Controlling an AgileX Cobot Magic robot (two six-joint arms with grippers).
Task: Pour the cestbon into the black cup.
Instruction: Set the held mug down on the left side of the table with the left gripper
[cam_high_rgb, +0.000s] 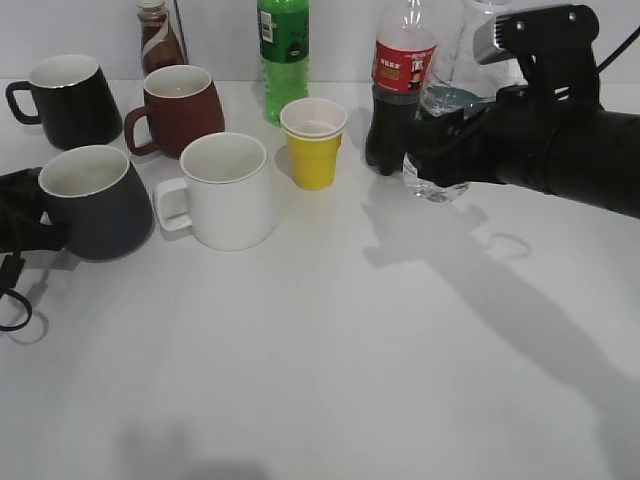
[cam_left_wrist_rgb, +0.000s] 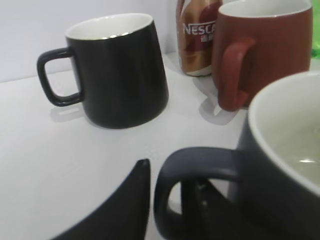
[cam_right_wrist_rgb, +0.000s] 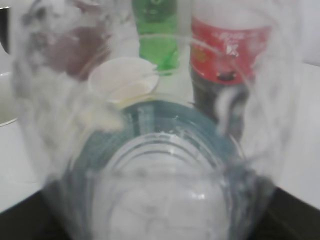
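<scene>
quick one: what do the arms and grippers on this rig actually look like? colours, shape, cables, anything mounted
Both are black. The right arm is thick and rounded, matt like a cover, with a grey box-shaped camera on a black bracket above the wrist and a thin black cable behind it. The left gripper trails a looped black cable; its fingers are matt, tapering to points. No markings visible.

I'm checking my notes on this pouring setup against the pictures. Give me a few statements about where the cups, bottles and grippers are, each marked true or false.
1. The right gripper is shut on the cestbon. True.
2. The black cup lies on its side. False: it stands upright, with its handle between the fingers of the left gripper.
3. The yellow paper cup stands in front of the green soda bottle. True.
4. The white mug is at the far right of the table. False: it stands left of centre, beside the black cup.
5. The cola bottle stands beside the cestbon. True.
</scene>
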